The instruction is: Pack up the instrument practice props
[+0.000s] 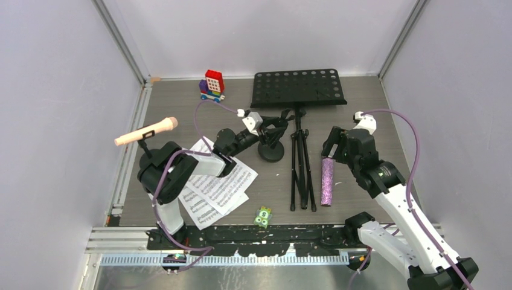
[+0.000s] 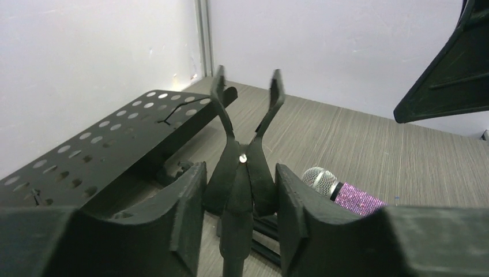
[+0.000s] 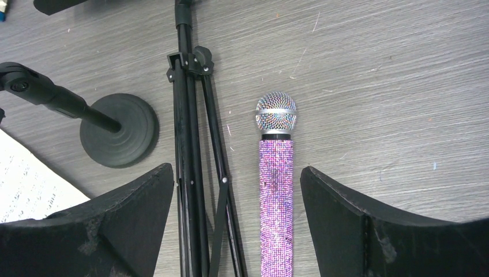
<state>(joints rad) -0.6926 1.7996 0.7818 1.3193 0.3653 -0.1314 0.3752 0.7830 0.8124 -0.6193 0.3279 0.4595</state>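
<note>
A short black mic mount (image 1: 272, 147) stands mid-table on its round base. My left gripper (image 1: 269, 128) is partly open around its forked clip (image 2: 240, 173), which fills the gap between the fingers. The purple-glitter microphone (image 3: 275, 184) lies flat beside the folded tripod legs (image 3: 187, 115). My right gripper (image 3: 236, 170) hovers open over it, straddling the microphone and one leg without touching them. The black perforated music desk (image 1: 299, 87) lies at the back. White sheet-music pages (image 1: 218, 188) lie under the left arm. The pink microphone (image 1: 147, 132) sits in a second mount at the left, whose base is hidden.
A red-blue toy brick vehicle (image 1: 211, 84) stands at the back left. A small green dotted piece (image 1: 262, 216) lies near the front edge. White walls close in the table on three sides. The purple cable (image 1: 208, 104) loops above the left arm.
</note>
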